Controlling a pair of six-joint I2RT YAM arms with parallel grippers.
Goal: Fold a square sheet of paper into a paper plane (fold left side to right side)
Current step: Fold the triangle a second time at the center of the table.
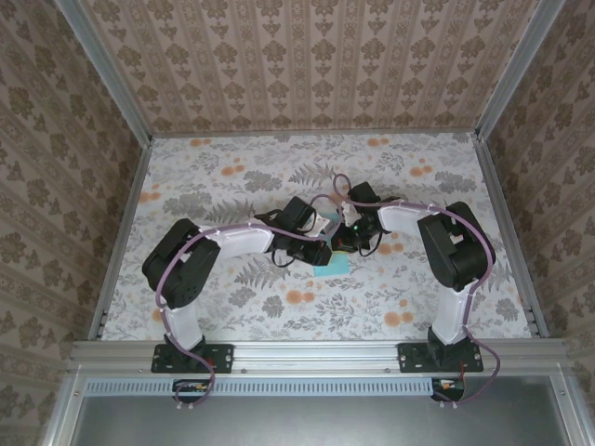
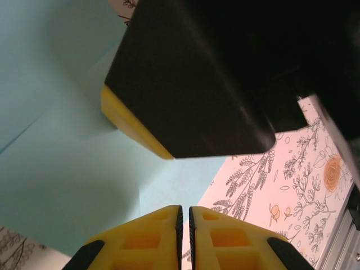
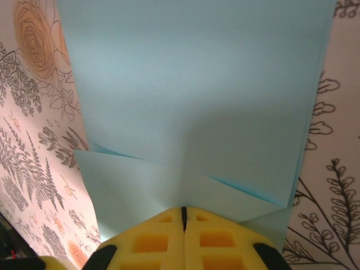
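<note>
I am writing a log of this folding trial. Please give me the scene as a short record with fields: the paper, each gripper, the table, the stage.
paper: cyan sheet, partly folded, overlapping layers and creases visible, lying on the table
left gripper: jaws slightly open, tips over the paper's edge; whether it pinches paper cannot be told
right gripper: jaws shut, tips at a folded edge of the sheet
arms: both meet over the paper near the table's middle
table: floral-patterned tabletop
stage: no pointed dart shape yet
</note>
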